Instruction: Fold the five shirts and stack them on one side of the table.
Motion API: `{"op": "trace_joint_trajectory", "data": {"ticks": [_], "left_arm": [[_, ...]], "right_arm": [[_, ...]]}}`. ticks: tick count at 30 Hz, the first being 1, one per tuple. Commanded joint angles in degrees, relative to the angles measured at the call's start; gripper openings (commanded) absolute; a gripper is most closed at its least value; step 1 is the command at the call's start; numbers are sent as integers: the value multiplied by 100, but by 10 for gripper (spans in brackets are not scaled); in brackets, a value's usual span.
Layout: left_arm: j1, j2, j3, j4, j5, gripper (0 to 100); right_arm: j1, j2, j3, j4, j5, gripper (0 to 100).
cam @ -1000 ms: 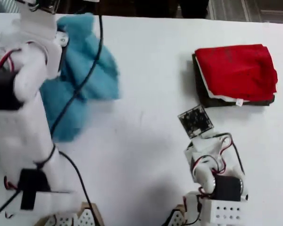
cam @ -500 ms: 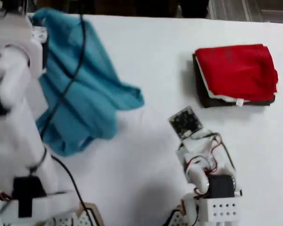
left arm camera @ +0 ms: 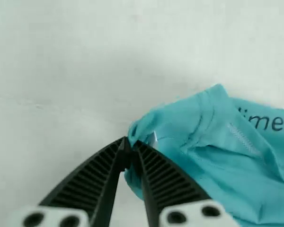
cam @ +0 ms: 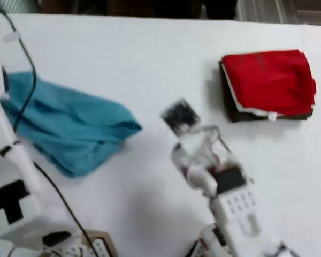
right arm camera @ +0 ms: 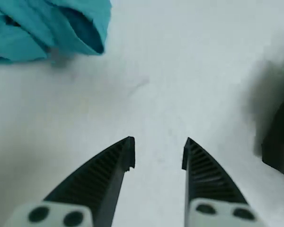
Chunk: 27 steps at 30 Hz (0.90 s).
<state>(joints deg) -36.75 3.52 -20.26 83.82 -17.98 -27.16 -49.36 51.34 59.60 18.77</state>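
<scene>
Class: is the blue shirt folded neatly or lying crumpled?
Crumpled: the blue shirt lies bunched in loose, uneven folds, its edge pinched in the left pincer.

High view: left arm (cam: pixel 8 193) runs off the picture's left edge and covers the end of the teal shirt (cam: pixel 75 131) nearest it. Right arm (cam: pixel 219 179) is smeared; wrist detail unreadable. Red shirt (cam: pixel 267 80) caps the stack. Under it only a white sliver (cam: pixel 231 93) and a dark edge (cam: pixel 232 112) show, so the number of layers cannot be told.

Left wrist view: left gripper (left arm camera: pixel 129 142) pinches a shirt fold, the clamped cloth hidden between the jaws. Shirt and its print are cut by the edge.

Right wrist view: dark blurred shape (right arm camera: pixel 279 137), cut by the edge, not identifiable.
</scene>
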Motion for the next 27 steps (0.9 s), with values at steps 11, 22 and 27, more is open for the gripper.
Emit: {"op": "trace_joint_trajectory", "data": {"ticks": [11,22,27], "left_arm": [[-1160,343,470,-993,-1222,203],[-1530,387,532,-1275,-1222,200],[-1530,387,532,-1275,-1222,199]], "right_arm": [[-1692,4866,-4352,233,-703,170],[-2035,7996,-7165,286,-1029,170],[-1886,9244,-8677,769,-993,129]]}}
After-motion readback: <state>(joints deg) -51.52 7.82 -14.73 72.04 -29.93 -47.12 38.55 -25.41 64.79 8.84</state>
